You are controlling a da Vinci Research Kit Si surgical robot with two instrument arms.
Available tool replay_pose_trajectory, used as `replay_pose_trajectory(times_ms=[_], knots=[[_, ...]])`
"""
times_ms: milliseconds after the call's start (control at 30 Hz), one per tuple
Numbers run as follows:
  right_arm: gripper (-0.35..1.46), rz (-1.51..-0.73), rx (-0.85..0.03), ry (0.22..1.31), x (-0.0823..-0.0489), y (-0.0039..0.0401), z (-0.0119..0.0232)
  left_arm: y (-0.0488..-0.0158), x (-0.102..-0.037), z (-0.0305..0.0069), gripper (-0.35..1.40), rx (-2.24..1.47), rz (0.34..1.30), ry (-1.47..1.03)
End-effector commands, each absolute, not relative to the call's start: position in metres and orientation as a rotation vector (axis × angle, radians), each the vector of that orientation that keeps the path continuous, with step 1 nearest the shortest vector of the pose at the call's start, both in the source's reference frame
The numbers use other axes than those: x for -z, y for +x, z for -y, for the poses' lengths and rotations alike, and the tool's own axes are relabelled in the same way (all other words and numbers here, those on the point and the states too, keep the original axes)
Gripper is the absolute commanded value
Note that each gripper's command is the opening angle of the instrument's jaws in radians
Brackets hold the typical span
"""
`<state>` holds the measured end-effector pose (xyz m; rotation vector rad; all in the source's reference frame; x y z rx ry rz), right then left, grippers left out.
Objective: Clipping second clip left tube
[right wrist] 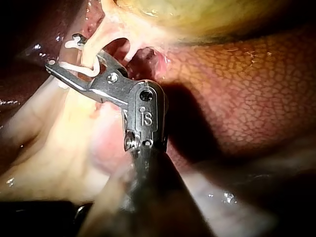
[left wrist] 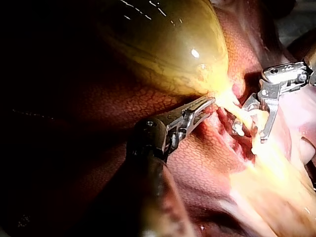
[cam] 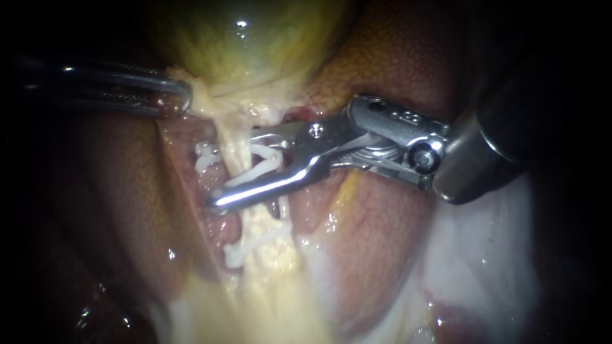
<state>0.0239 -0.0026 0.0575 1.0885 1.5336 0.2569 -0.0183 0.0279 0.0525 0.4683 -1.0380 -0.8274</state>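
Observation:
The pale left tube (cam: 233,145) runs down from the yellow-green gallbladder (cam: 255,44). One white clip (cam: 245,250) sits shut across it lower down. My right instrument (cam: 236,169) comes in from the right, its jaws standing apart on either side of the tube above that clip. A second white clip (cam: 264,162) is held between them, around the tube. The right wrist view shows the same clip (right wrist: 81,64) in these jaws (right wrist: 64,52). My left instrument (cam: 182,97) is shut on pale tissue at the gallbladder's neck, up and left of the tube, as the left wrist view (left wrist: 205,103) also shows.
Brown mottled liver (cam: 121,185) lies on both sides of the tube. Raw red tissue (cam: 220,232) borders the tube beside the lower clip. Pale whitish tissue (cam: 484,255) fills the lower right under the right instrument's shaft.

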Motion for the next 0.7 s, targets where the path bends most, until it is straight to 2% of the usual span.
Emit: replay_pose_trajectory(times_ms=[33, 333, 700], knots=[[0.35, -1.531, -0.25, 1.098, -0.0576, 0.024, 0.0031, -0.0183, -0.0525, -0.0279, -0.35, 0.827, 1.038, 0.468], [0.28, -1.521, -0.229, 1.135, -0.0576, 0.0243, 0.0039, -0.0183, -0.0525, -0.0279, -0.35, 0.827, 1.038, 0.468], [0.09, -1.498, -0.25, 1.165, -0.0582, 0.0242, 0.0047, -0.0183, -0.0525, -0.0279, -0.35, 0.827, 1.038, 0.468]])
